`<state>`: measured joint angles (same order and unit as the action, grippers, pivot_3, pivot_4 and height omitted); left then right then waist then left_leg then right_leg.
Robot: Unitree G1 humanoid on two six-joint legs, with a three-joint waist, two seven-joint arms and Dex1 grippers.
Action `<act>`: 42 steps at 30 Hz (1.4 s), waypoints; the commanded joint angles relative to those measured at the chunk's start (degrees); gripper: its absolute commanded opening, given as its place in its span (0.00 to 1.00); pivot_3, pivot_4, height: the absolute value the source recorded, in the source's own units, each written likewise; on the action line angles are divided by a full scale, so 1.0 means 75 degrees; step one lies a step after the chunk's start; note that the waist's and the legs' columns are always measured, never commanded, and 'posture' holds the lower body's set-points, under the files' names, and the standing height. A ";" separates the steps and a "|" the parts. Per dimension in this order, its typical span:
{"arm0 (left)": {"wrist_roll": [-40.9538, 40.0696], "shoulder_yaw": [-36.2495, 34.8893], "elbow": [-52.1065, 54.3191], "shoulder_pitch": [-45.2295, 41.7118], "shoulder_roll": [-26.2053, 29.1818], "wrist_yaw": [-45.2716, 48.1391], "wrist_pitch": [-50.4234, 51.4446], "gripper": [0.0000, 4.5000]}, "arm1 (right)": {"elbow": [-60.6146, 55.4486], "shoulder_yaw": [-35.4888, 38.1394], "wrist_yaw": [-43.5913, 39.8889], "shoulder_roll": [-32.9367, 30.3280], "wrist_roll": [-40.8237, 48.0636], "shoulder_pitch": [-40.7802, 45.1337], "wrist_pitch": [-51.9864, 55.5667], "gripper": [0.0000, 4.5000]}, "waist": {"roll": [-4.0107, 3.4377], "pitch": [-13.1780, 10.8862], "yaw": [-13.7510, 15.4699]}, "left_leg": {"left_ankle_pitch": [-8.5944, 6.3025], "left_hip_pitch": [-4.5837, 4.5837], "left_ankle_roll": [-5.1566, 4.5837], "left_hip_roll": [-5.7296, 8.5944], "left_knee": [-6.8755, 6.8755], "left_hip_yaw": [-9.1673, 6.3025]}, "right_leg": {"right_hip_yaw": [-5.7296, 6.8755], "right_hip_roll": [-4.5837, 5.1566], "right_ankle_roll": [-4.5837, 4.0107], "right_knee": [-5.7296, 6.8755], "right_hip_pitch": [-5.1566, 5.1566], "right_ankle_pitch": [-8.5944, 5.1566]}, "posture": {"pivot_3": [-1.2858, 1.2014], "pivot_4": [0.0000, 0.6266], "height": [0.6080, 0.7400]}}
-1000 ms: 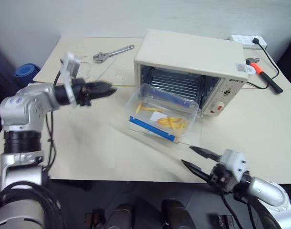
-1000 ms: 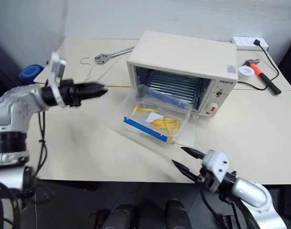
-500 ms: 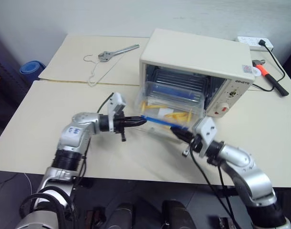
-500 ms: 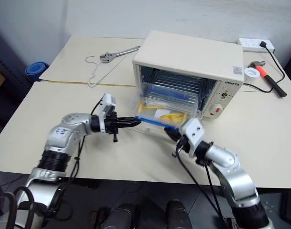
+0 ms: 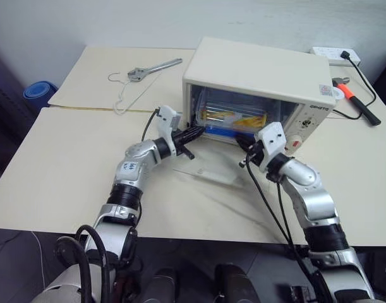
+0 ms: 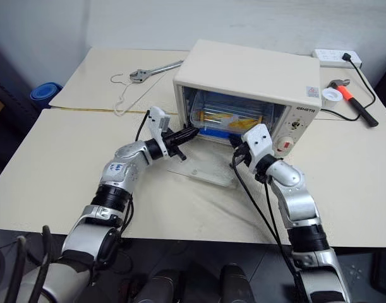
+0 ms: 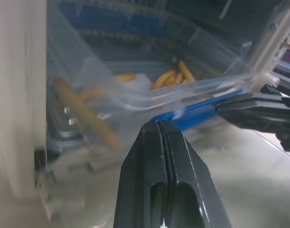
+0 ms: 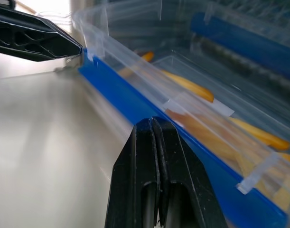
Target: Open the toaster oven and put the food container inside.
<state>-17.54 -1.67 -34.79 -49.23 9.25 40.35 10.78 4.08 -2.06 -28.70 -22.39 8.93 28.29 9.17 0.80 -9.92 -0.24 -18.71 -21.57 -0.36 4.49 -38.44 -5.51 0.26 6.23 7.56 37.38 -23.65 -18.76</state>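
the toaster oven (image 5: 262,79) is a cream-white box that sits on the pale table (image 5: 66,170). its glass door (image 5: 208,169) is folded all the way down and lies flat in front of it, so the inside is open. on its right panel there is a white knob with a red mark (image 5: 296,144).

the food container (image 5: 234,120) is inside the oven now, in the open mouth. it is a clear, shallow plastic box. you can see right through it. a bright blue strip (image 8: 149,114) runs along the long side nearest the robot, and another blue strip runs along the far side. yellow-orange sticks like fries (image 8: 192,85) lie in it, some long and straight, some curved. a small white patch shows under them. in the right wrist view the front edge of the box sits just past the closed finger tips.

the left gripper (image 5: 196,132) is pinched tight, its two black fingers pressed together with nothing between them. its tip is at the left front corner of the box. the right gripper (image 5: 246,146) is pinched tight too, also with nothing in it, and its tip is right at the front blue strip near the right end. i cannot tell if the tips really touch the box.

behind the oven on the left lie a silver wrench (image 5: 151,68) and a thin wire hanger (image 5: 120,95). on the right are a hammer with an orange neck (image 5: 354,101) and a white power strip (image 5: 331,55).
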 commanded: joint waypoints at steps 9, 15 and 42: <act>-0.1195 -0.0603 0.3343 0.2520 0.2776 0.3219 0.0218 0.32 | -0.3061 0.1942 -0.1300 -0.1772 0.1485 -0.2712 0.1112 0.00 | -0.0012 -0.0001 -0.0136 | -0.0002 0.0001 0.0003 -0.0006 0.0037 -0.0008 | -0.0005 0.0026 -0.0001 -0.0010 -0.0015 0.0000 | 0.52 0.24 1.00; -0.2013 -0.1256 0.4317 0.3747 0.4169 0.4514 0.0509 0.71 | -0.1407 0.1544 -0.2777 -0.2798 0.0617 -0.3952 -0.0787 0.00 | -0.0019 -0.0004 -0.0012 | -0.0002 0.0047 0.0000 -0.0009 0.0038 0.0005 | -0.0021 0.0022 -0.0002 -0.0077 0.0042 0.0000 | 0.52 0.24 1.00; -0.0861 -0.2220 0.4478 0.6128 0.4252 0.3161 -0.1617 1.00 | -0.1848 0.1670 -0.5145 -0.2587 0.2967 -0.3298 -0.1515 0.43 | -0.0047 -0.0003 0.0025 | -0.0012 0.0039 -0.0002 -0.0021 0.0073 -0.0001 | -0.0055 0.0020 -0.0004 -0.0120 0.0034 -0.0001 | 0.52 0.24 1.00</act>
<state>-25.67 -17.86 -1.98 -4.17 39.52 63.02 2.59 -10.20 10.91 -62.64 -39.95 33.54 4.72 1.82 0.45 -9.94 -0.05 -18.80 -21.29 -0.38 4.33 -37.96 -5.50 -0.15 6.38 7.53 36.45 -23.36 -18.76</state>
